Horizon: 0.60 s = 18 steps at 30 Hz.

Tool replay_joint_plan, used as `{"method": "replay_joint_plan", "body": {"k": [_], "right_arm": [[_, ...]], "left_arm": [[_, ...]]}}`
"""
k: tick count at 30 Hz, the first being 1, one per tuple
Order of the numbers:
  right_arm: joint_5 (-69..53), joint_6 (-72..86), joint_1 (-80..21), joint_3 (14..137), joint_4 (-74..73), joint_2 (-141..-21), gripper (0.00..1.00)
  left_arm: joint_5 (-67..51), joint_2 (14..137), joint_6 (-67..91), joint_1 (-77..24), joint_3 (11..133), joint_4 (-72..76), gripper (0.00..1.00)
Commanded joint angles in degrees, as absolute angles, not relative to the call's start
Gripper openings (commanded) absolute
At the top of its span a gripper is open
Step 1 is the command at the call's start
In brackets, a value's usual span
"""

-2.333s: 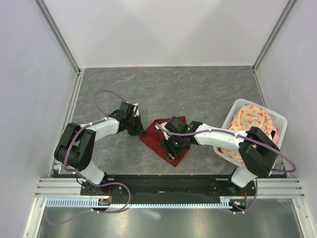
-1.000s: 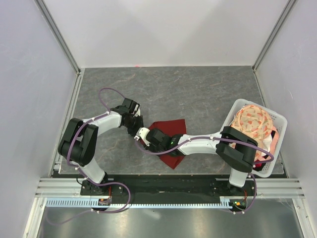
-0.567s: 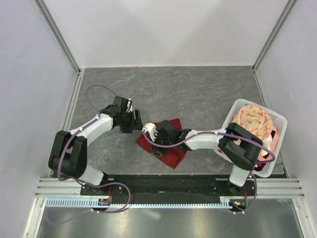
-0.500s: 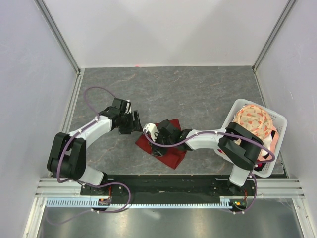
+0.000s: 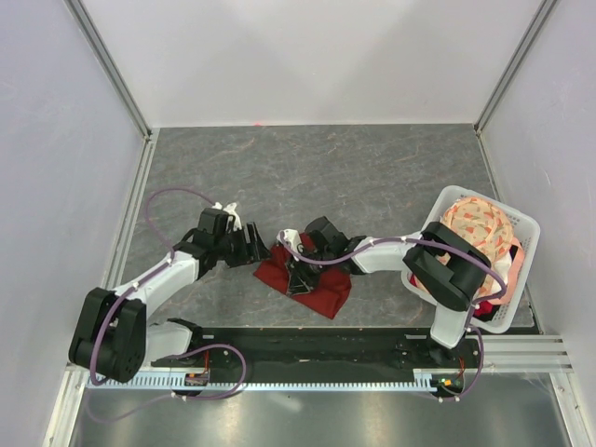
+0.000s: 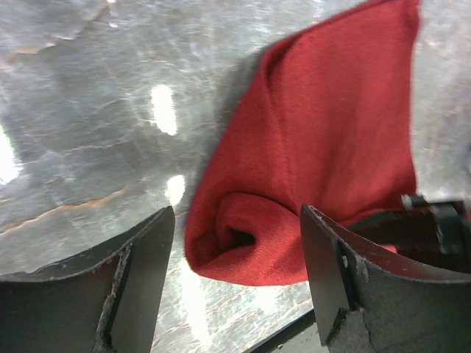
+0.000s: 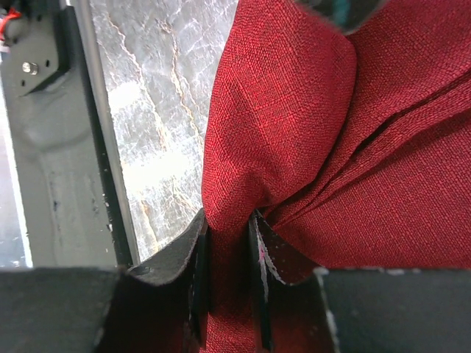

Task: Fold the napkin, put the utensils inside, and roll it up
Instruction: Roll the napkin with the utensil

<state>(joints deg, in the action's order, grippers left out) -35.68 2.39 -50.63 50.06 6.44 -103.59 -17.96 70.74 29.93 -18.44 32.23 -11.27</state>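
— The napkin (image 5: 321,293), the burgundy cloth, lies bunched on the grey table (image 5: 372,168), right between the two arms and near the front edge!
— And the right gripper (image 7: 228,220) has it: jaws almost together, pinching a raised fold of the red fabric.
— What about the left gripper (image 6: 235,220)?
— Jaws spread wide, gripping nothing. The napkin's rolled end sits in the gap between its fingers (image 6: 140,287). Whether either finger brushes the cloth, I cannot tell.
— Anything else out there?
— Off to the right a white basket (image 5: 529,244) holds a peach floral cloth (image 5: 480,219), well apart from the napkin.
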Motion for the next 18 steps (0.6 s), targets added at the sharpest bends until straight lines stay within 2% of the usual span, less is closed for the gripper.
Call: {"method": "replay_joint_plan", "body": {"k": [1, 8, 18], "right_arm": [[-37.35, 2.11, -49.84, 48.16, -0.44, -108.10, 0.18], [-38.14, 2.81, -48.25, 48.43, -0.44, -109.33, 0.18], [-37.18, 2.90, -48.08, 48.52, -0.44, -109.34, 0.18]], "left_arm": [[-21.71, 67.33, 32.34, -18.37, 28.66, -4.49, 0.74], [-22.06, 67.23, 33.22, -18.28, 25.84, -2.64, 0.66], [-22.06, 73.47, 31.73, -18.37, 26.89, -0.26, 0.43]]}}
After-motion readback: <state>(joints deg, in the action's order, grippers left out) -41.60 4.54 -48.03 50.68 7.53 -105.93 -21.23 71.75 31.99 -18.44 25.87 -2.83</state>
